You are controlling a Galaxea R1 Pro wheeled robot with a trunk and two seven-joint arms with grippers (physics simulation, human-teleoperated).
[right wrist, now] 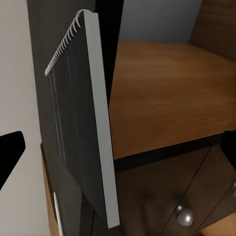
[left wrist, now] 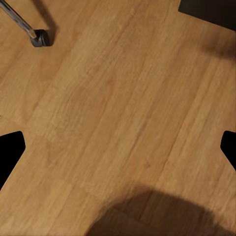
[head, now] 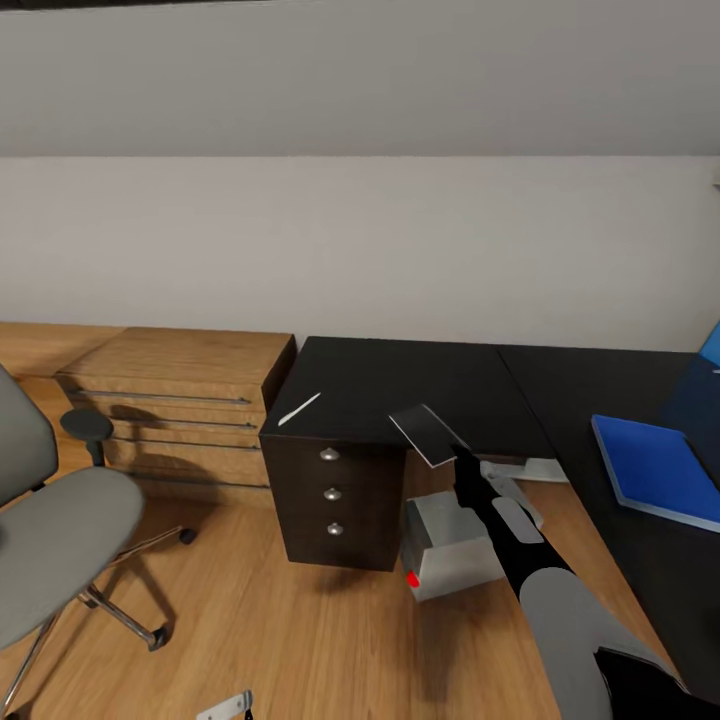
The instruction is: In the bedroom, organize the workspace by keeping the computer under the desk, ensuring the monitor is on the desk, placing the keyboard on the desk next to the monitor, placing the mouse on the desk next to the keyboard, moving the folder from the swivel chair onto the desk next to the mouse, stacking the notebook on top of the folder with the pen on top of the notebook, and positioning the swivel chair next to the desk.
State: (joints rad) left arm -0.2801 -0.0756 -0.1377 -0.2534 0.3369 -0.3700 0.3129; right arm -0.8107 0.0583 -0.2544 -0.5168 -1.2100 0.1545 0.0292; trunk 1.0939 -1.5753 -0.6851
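Two dark fingers of the right gripper (head: 455, 458) are spread wide on either side of the notebook (head: 428, 434), a small thin dark-grey rectangle with a wire spiral along one edge, tilted just above the front edge of the desk (head: 400, 385), a large L-shaped piece with a glossy black top; in the right wrist view the notebook (right wrist: 81, 132) stands edge-on, close to the camera, with the desk's dark drawer front and one of its round silver knobs (right wrist: 184, 215) beyond it. To the left of the notebook, further along the black top, lies the pen (head: 299, 409), a thin short whitish stick, well apart from the notebook. Below the right arm, on the wooden floor (head: 260, 620) beneath the desk, sits the computer (head: 450, 545), a pale grey case with a small red button. On the desk's right wing rests the folder (head: 655, 470), a flat bright-blue rectangle with a white edge, well apart from the notebook. The dark drawer unit (head: 335, 505) carries three silver knobs, and beside it stands a light wooden dresser (head: 180, 400) with long bar handles. At the far left sits the swivel chair (head: 50, 530), grey upholstered with a black armrest and chrome legs. The left gripper's (left wrist: 118, 147) dark fingertips (left wrist: 10, 147) sit at opposite edges of its wrist view, spread wide over bare floor, with a chair caster (left wrist: 40, 38) near.
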